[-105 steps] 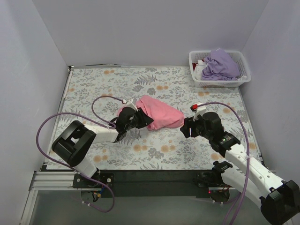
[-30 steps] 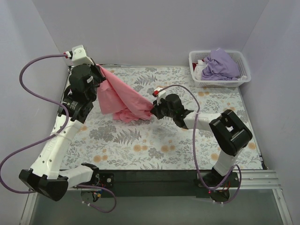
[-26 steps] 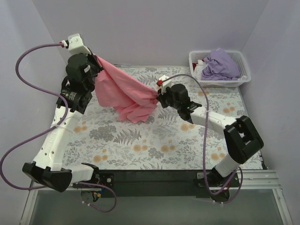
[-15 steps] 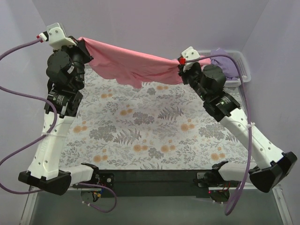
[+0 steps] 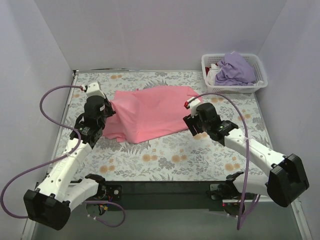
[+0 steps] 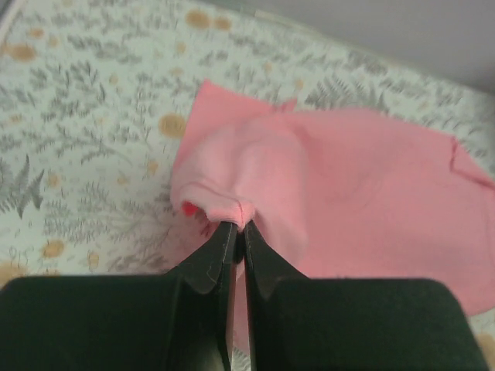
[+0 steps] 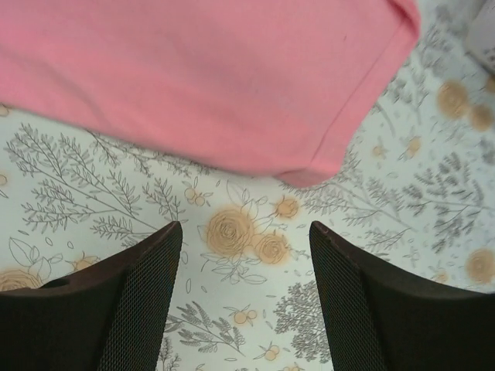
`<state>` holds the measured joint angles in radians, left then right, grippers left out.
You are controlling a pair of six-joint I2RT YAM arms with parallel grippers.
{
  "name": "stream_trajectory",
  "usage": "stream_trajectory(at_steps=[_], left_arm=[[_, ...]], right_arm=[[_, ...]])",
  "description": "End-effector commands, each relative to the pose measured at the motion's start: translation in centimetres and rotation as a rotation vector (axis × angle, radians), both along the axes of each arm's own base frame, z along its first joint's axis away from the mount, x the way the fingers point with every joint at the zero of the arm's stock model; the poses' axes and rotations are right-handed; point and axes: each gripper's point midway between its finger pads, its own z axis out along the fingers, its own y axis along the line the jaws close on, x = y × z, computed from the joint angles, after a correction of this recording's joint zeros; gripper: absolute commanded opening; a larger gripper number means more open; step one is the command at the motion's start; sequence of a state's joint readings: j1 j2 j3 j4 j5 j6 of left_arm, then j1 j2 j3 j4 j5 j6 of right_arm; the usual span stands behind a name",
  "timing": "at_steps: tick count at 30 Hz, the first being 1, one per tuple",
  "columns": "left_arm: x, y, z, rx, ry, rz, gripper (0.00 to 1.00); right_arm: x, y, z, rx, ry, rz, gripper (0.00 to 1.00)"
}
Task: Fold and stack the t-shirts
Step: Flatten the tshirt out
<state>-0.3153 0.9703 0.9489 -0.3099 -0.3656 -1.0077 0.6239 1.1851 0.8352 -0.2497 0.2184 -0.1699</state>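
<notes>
Most of the salmon pink t-shirt (image 5: 150, 112) lies spread out on the floral tablecloth in the middle of the table. My left gripper (image 5: 104, 111) is shut on a bunched edge of it and holds up its left side; the pinched cloth (image 6: 224, 202) shows at the fingertips of the left gripper (image 6: 238, 229) in the left wrist view. My right gripper (image 5: 192, 126) is open and empty just off the shirt's right edge; the right wrist view shows the right gripper (image 7: 246, 236) over bare tablecloth, with the shirt's hem (image 7: 340, 131) beyond it. The lavender purple t-shirt (image 5: 234, 68) lies in the basket.
The white lattice basket (image 5: 214, 88) stands at the back right corner and also holds some white and red cloth. Grey walls close in the left, back and right sides. The tablecloth (image 5: 175, 155) covers the table.
Both arms came down from holding the pink shirt stretched high in the air. Most of the shirt now lies on the table, its left end still held up. My right gripper has let go of it; the left still holds.
</notes>
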Motion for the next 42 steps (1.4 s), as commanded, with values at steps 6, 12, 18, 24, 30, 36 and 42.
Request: stream_trajectory(at_steps=[6,12,18,24,30,36,42], left_arm=[[-1.5,2.1,-4.1,-0.008,0.006,0.099,0.00],[-1.9,3.3,-5.3,0.008,-0.018,0.159,0.00],[-2.4,4.2,-6.0,0.020,-0.016,0.201,0.00],[-2.7,5.1,-6.5,0.031,0.003,0.253,0.00],[-2.8,5.0,-7.6,0.037,0.043,0.250,0.01],[-2.6,4.0,-9.4,0.031,0.122,0.212,0.02],[-3.7,2.5,-11.6,-0.020,0.235,0.151,0.04]], right_arm=[[-0.1,-0.9,-5.3,0.105,0.191,-0.178,0.74],[2.2,-3.6,-6.8,0.333,0.273,-0.310,0.73],[4.8,-3.5,-7.2,0.505,0.298,-0.346,0.73],[6.7,-1.4,-6.2,0.550,0.313,-0.277,0.73],[7.2,2.0,-4.6,0.440,0.242,-0.194,0.73],[8.2,4.8,-6.5,0.374,0.267,-0.162,0.72],[7.3,4.4,-11.2,0.298,0.391,-0.190,0.63]])
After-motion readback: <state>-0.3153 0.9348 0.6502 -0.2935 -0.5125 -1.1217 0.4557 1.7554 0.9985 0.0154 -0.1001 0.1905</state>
